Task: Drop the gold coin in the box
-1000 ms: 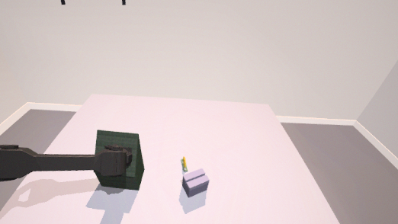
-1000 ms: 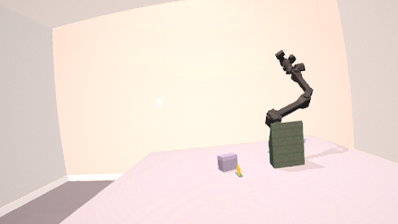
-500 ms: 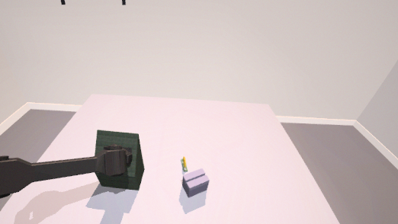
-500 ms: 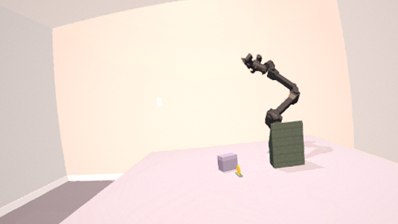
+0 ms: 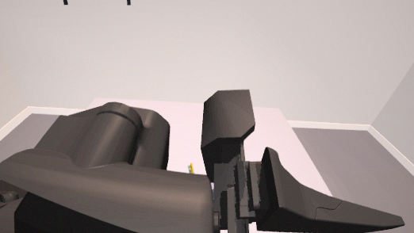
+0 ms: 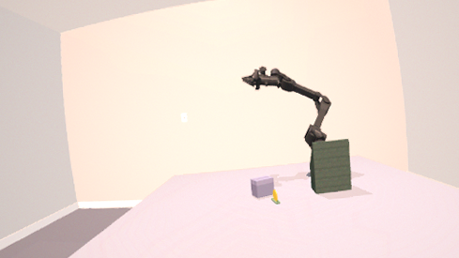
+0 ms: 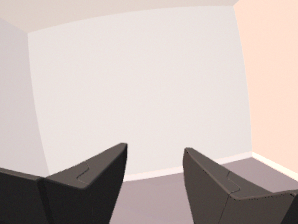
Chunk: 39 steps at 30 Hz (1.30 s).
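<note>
The gold coin [image 5: 192,169] [image 6: 275,195] stands on edge in the small green holder [image 6: 276,201]. The box [image 6: 262,187] looks grey-purple and stands just behind and left of the coin in the exterior view. Its slot cannot be made out there, and the arm hides nearly all of the box in the top view. My gripper [image 6: 243,79] [image 7: 156,152] is partly open, with nothing between its fingers. It is high above the table, far above the coin and box, and points roughly level. Neither coin nor box shows in the wrist view.
A tall dark-green ribbed block [image 6: 331,166] stands on the pink table [image 6: 176,228], right of the box in the exterior view and in front of the arm's base. The arm [image 5: 159,194] [image 6: 307,93] fills much of the top view. Walls and floor fill the wrist view behind the fingers.
</note>
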Each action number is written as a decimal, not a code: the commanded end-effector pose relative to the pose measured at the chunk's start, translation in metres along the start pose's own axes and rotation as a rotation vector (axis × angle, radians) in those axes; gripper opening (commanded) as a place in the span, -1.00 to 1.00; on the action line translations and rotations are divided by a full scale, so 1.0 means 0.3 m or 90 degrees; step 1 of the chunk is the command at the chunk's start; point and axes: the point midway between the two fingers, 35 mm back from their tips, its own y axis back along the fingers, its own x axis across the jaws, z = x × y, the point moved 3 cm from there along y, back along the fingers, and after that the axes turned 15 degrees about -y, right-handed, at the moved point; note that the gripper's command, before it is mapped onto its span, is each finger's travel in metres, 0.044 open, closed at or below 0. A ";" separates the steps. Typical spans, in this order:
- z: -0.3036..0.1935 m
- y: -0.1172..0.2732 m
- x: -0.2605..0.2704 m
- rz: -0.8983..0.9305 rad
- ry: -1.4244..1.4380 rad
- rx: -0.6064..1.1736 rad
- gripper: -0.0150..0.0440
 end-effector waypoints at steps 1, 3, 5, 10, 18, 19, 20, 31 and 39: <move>-0.166 -0.119 0.117 0.044 0.035 0.107 0.05; -0.249 -0.165 0.172 0.065 0.055 0.158 0.05; -0.334 -0.202 0.229 0.087 0.077 0.208 0.05; -0.555 -0.261 0.374 0.147 0.141 0.334 0.05; -0.925 -0.245 0.596 0.255 0.275 0.536 0.05; -0.970 -0.234 0.621 0.270 0.294 0.561 0.05; -1.019 -0.219 0.647 0.286 0.316 0.587 0.05; -1.492 0.078 0.832 0.484 0.599 0.865 0.05; -1.727 0.405 0.820 0.657 0.872 1.049 0.05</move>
